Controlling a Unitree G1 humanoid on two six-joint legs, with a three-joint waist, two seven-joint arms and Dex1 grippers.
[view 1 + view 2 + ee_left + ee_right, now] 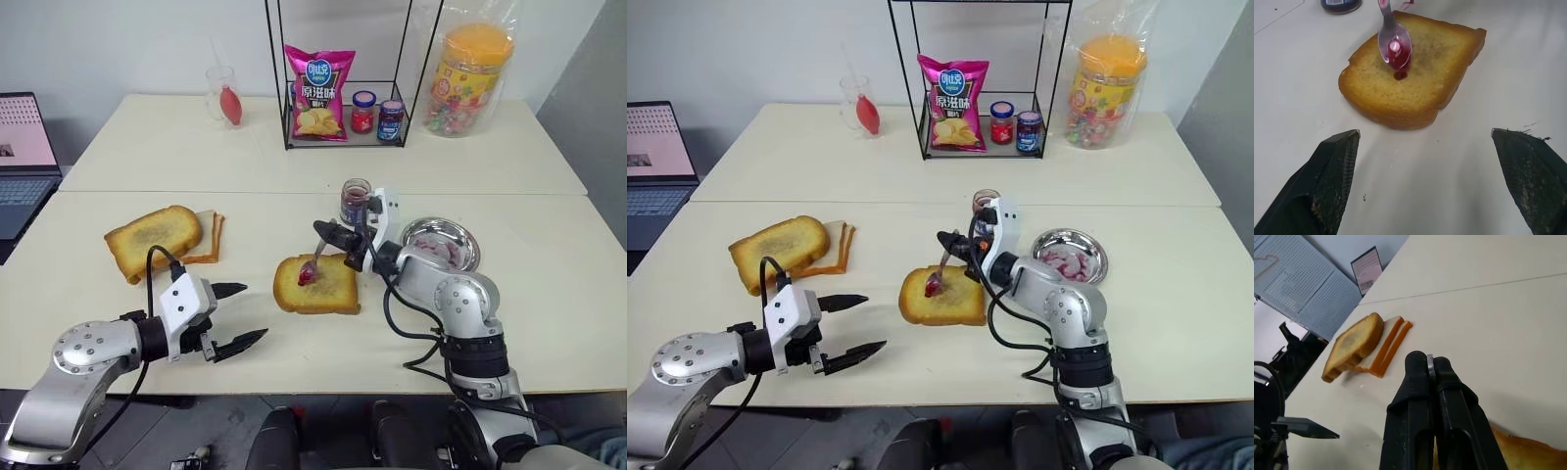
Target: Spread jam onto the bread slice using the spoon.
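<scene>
The bread slice lies flat at the middle of the table near the front edge. My right gripper is shut on the handle of the spoon, which slants down so that its bowl hangs just over the slice's left part. Dark red jam fills the spoon bowl, and a small drop of it sits on the toast right below. The wrist view shows the right fingers pressed together on the thin metal handle. My left gripper stands open on the near left side of the slice, apart from it and holding nothing.
A steel dish smeared with jam sits right of the slice, with an open jar behind it. Another toast on paler slices lies at the left. A wire rack with chips and jars stands at the back, and a laptop at the far left.
</scene>
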